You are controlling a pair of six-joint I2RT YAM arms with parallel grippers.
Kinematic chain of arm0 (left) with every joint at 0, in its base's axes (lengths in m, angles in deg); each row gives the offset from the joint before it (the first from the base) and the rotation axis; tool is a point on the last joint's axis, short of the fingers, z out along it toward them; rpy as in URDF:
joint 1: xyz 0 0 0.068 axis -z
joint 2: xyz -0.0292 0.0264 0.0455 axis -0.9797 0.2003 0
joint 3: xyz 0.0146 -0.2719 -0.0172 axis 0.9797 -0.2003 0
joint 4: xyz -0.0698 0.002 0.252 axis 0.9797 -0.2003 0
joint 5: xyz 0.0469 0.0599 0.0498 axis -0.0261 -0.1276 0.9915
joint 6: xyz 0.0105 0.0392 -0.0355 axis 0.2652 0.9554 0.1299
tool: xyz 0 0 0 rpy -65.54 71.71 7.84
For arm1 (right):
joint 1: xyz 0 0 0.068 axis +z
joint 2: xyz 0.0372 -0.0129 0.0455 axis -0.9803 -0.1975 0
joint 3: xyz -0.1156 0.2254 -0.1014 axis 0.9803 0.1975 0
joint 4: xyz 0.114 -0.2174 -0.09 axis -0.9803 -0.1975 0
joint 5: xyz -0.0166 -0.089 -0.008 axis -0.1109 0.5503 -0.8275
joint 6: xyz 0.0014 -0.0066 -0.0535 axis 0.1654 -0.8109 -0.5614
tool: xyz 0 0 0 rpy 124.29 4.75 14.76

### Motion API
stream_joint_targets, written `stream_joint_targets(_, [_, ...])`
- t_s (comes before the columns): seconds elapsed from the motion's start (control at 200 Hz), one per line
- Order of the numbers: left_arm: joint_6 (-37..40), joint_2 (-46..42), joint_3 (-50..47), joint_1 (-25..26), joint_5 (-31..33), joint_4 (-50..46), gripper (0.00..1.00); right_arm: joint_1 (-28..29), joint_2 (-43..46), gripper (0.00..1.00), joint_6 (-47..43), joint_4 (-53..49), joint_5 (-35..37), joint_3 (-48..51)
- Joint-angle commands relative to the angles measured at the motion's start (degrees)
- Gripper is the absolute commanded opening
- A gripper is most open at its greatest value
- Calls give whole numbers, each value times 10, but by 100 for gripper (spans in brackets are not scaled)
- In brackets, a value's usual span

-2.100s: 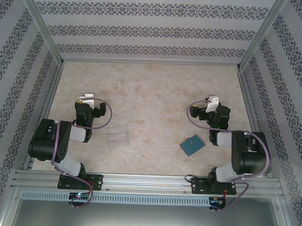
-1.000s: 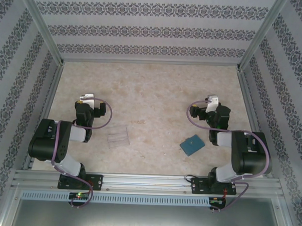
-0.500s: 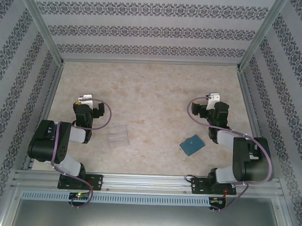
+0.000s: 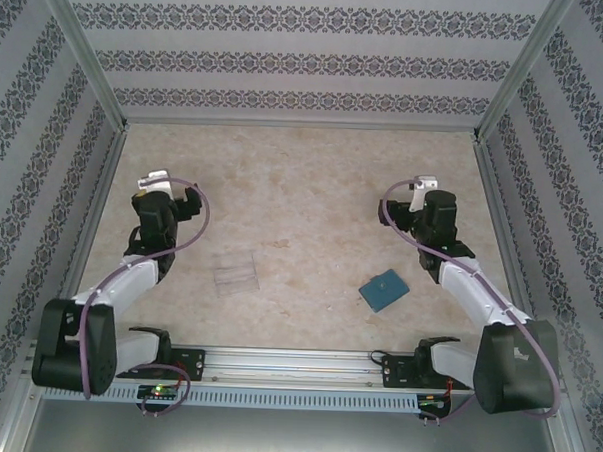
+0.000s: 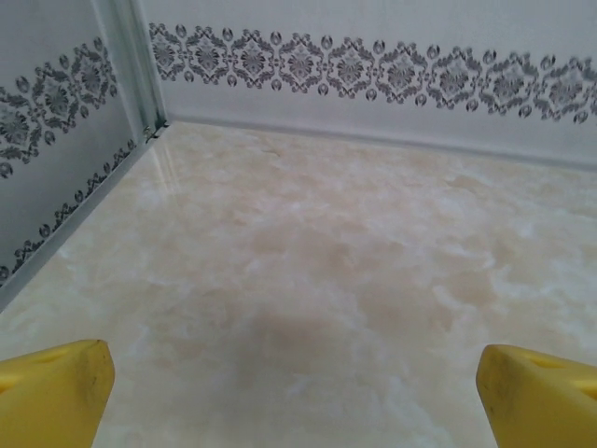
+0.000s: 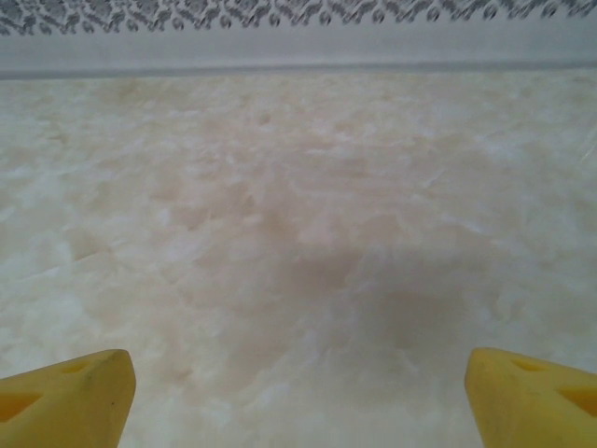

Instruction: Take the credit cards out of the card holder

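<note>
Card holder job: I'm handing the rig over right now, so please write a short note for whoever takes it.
Left gripper: open, empty, over bare table.
Right gripper: open, empty, beyond the card holder, not touching it.
Card holder: closed, flat on the table in front of the right arm; a clear tray lies nearer the left arm.
Done: nothing; no credit cards are out.
Left: open the card holder and pull out every card.
</note>
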Motion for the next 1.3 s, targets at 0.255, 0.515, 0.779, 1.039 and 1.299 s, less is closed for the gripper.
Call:
stream_joint_targets(0.255, [-187,-35,151,15,-69,-546,100,33,3,81,113,-165,-21,-66])
stream_joint_targets(0.515, [-214,-23,202,42,-132,-690,99,39,-49,78,135,-249,-52,-127])
stream_joint_targets(0.779, [-223,9,224,101,-167,-757,89,44,-55,77,134,-263,-57,-136])
stream_joint_targets(1.039, [-256,2,219,120,-204,-761,68,43,-56,78,95,-291,-47,-157])
stream_joint_targets(1.299, [-271,25,208,126,-240,-743,46,27,-58,78,84,-297,-59,-164])
